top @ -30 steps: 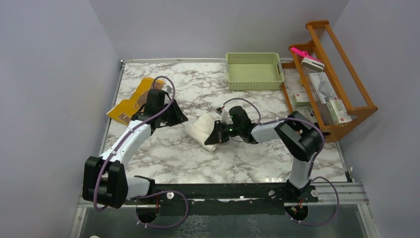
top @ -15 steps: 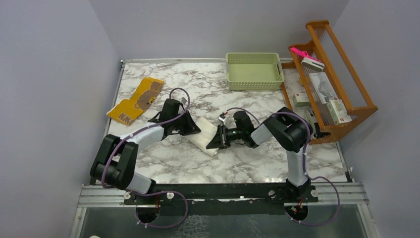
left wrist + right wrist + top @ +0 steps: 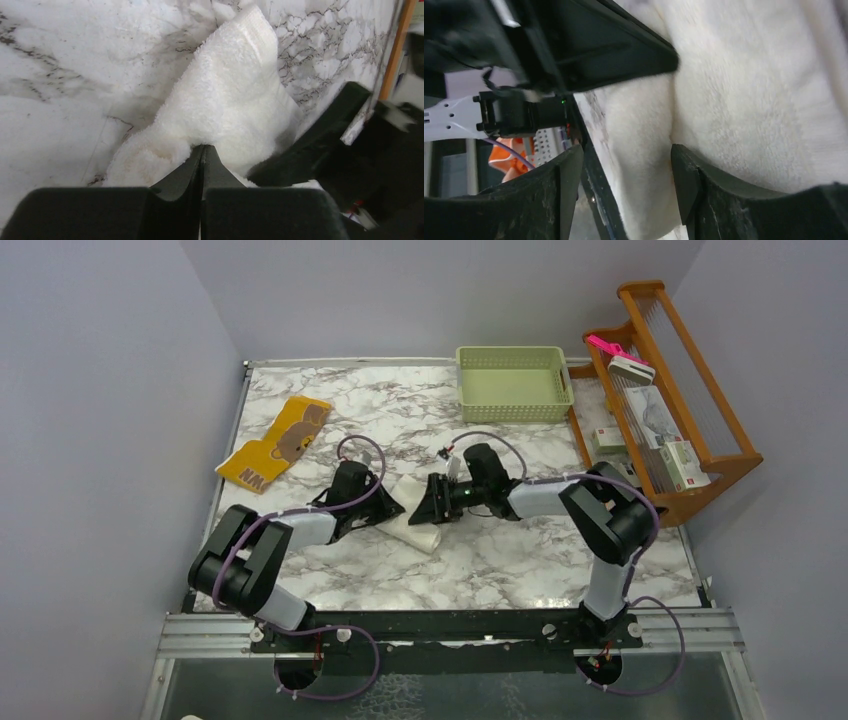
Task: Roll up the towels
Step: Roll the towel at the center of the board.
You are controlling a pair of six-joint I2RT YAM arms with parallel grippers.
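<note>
Towel [image 3: 235, 100], cream, touched by shut left jaws, straddled by parted right jaws

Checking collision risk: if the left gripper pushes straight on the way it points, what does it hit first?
The cream-white towel. The left gripper is shut, and its tips seem to press into the towel's bunched edge. Just past the towel is the right gripper, jaws open. How near it is, is hard to judge.
</note>
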